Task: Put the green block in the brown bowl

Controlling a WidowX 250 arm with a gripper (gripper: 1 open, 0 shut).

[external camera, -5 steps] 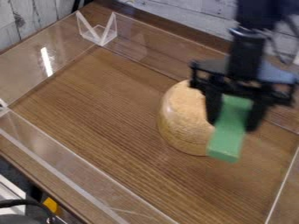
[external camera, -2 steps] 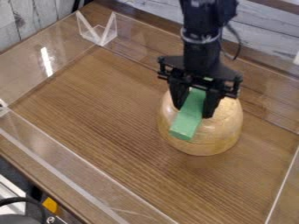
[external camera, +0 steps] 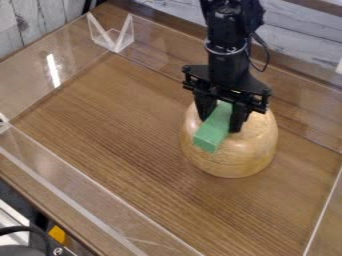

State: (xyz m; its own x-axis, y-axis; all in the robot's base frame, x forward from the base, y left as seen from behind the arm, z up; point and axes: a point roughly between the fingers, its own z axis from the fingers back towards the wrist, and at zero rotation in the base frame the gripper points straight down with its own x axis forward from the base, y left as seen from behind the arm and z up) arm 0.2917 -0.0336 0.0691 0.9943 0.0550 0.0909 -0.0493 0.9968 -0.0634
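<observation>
The green block (external camera: 213,133) is a bright green bar, tilted, held over the brown bowl (external camera: 247,152). The bowl shows as a light tan wooden dome on the wooden table, right of centre. My gripper (external camera: 222,112) comes down from above with its black fingers shut on the block's upper end. The block's lower end hangs in front of the bowl's left side. Whether the block touches the bowl I cannot tell.
A clear plastic wall (external camera: 80,170) rings the wooden tabletop (external camera: 107,110). A clear folded stand (external camera: 110,32) sits at the back left corner. Dark cables (external camera: 27,235) lie off the table at the lower left.
The arm has carried the green block leftward from the bowl's right side to above its left part. In the last half second it barely moved.
</observation>
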